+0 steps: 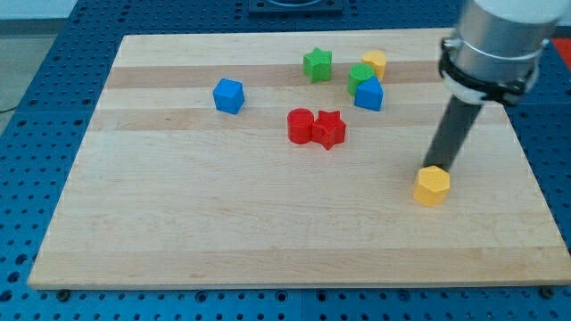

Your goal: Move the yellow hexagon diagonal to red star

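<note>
Camera view shows a pale wooden board (178, 223) lying on a blue perforated table (36, 53). Starting toward the board's left edge, a blue cube (228, 95) sits alone in the upper half, well apart from everything else. Nearer the middle of the board, a red cylinder (301, 126) and a red star (328, 129) stand side by side and touching, the star on the view's right of the pair. Above them, close to the top edge, is a green star (317, 64). Further right along that top edge, a cluster of three: a green block (361, 76) whose shape I cannot make out, a yellow block (375, 62) just behind it toward the top edge, and a blue block (368, 94) just below the green one, touching or nearly so. Toward the right edge, roughly halfway down the board, lies the yellow hexagon (432, 185), well apart from the red star and lower right of it. I carry no gripper, so there is nothing to open or close and nothing held; my tip (439, 168) rests against the hexagon's upper side, with the dark rod rising up and to the right toward the grey arm body (495, 40) near the top right corner.
</note>
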Robot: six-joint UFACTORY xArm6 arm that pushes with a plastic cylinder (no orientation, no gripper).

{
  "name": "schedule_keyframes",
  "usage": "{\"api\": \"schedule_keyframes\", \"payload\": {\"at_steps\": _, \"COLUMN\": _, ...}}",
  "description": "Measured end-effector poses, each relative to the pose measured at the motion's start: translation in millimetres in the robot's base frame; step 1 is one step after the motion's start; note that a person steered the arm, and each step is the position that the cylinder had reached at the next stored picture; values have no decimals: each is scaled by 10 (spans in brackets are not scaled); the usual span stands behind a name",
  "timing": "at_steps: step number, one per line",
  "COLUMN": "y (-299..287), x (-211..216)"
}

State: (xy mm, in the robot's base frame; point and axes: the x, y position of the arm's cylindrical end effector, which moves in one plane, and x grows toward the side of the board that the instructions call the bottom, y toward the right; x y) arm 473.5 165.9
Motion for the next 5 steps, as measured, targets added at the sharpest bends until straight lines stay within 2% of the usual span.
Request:
{"api": "schedule_keyframes", "payload": {"at_steps": 1, "y": -80, "x": 76}}
{"api": "schedule_keyframes", "payload": {"at_steps": 3, "y": -74, "x": 773}}
{"api": "schedule_keyframes", "payload": {"at_steps": 4, "y": -128, "x": 567}}
{"api": "schedule_keyframes", "payload": {"at_steps": 5, "y": -501, "x": 145}}
